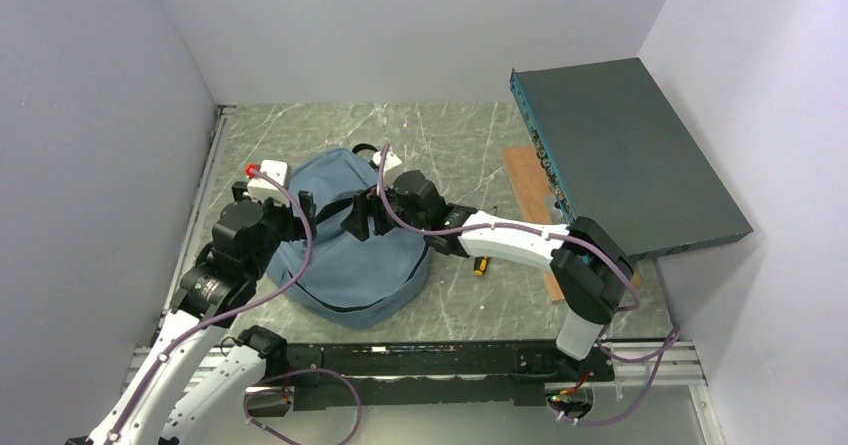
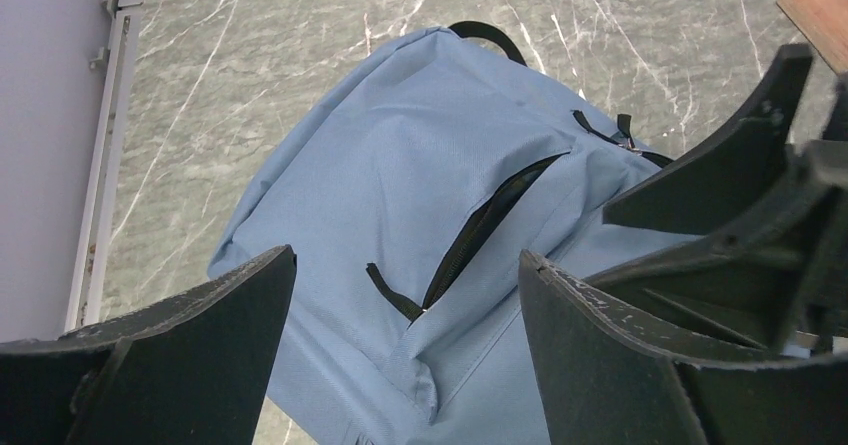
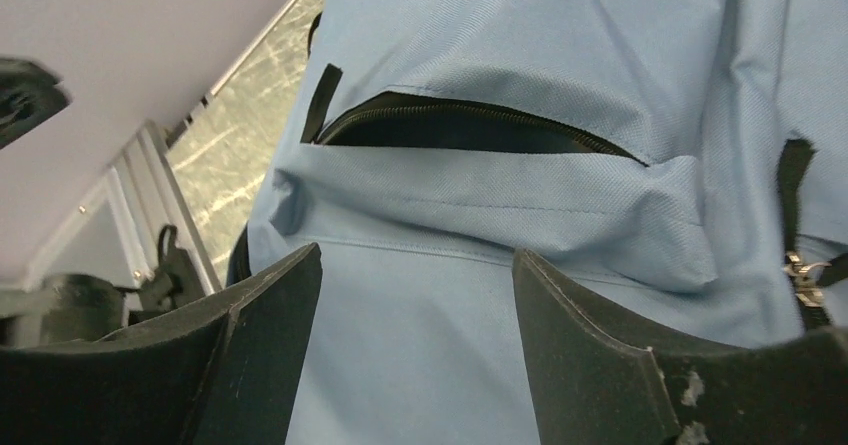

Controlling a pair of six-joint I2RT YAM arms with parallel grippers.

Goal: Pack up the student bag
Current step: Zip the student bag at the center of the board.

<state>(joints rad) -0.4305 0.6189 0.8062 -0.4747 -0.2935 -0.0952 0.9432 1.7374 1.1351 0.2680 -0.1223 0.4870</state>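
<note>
The dusty-blue student bag lies on the marble table between both arms. Its front pocket zipper is partly open, with a black pull tab. My left gripper is open above the bag's left side, jaws wide apart and empty. My right gripper is open just over the bag's front panel below the open pocket slit, also empty. In the top view both grippers meet over the bag's middle.
A dark teal flat box stands at the back right over a brown board. A small yellow and black item lies on the table under the right arm. Grey walls close in on three sides.
</note>
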